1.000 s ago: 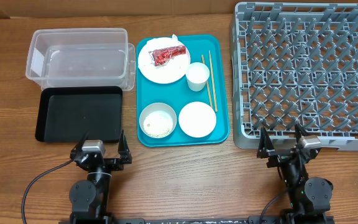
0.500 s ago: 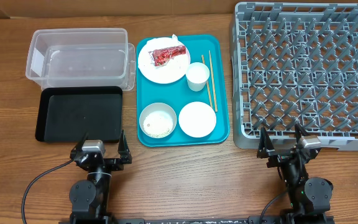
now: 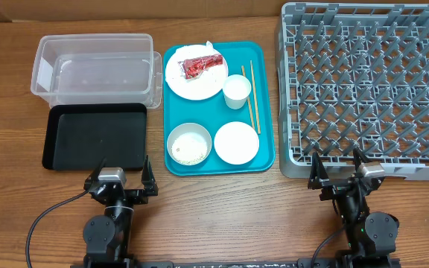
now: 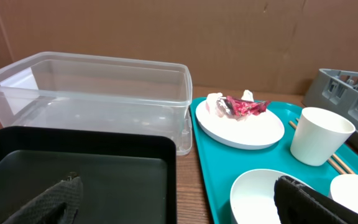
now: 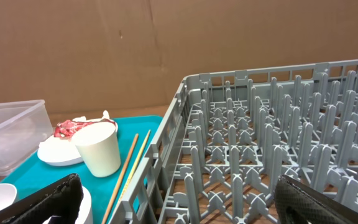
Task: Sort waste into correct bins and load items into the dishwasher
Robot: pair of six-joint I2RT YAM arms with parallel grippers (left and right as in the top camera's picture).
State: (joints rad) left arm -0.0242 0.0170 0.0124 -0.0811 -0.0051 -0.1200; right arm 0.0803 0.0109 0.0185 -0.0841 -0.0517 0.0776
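Two grippers, Ben; how do they stand?

Both with fingers spread wide and nothing between them, Ana; the left gripper sits at the near edge of the table, just short of the black tray; the right gripper sits just short of the near wall of the grey dish rack.

And the waste; where is it from the left gripper?

All ahead and to its right, on the teal tray between the bins and the rack; nearest is the rice, lying in the near-left bowl; the red wrapper lies on the plate at the far-left corner, well apart from the gripper; a white napkin shows at the plate's far edge, touching the wrapper.

The clear tub?

Straight beyond the black tray, just beside its far edge; the clear tub is well apart from the gripper.

What lies nearest the right gripper?

The rack, directly ahead; the dishes are ahead and to its left; the second bowl is closest, then the cup; the chopsticks lie along the teal tray's right side, just beside the cup.
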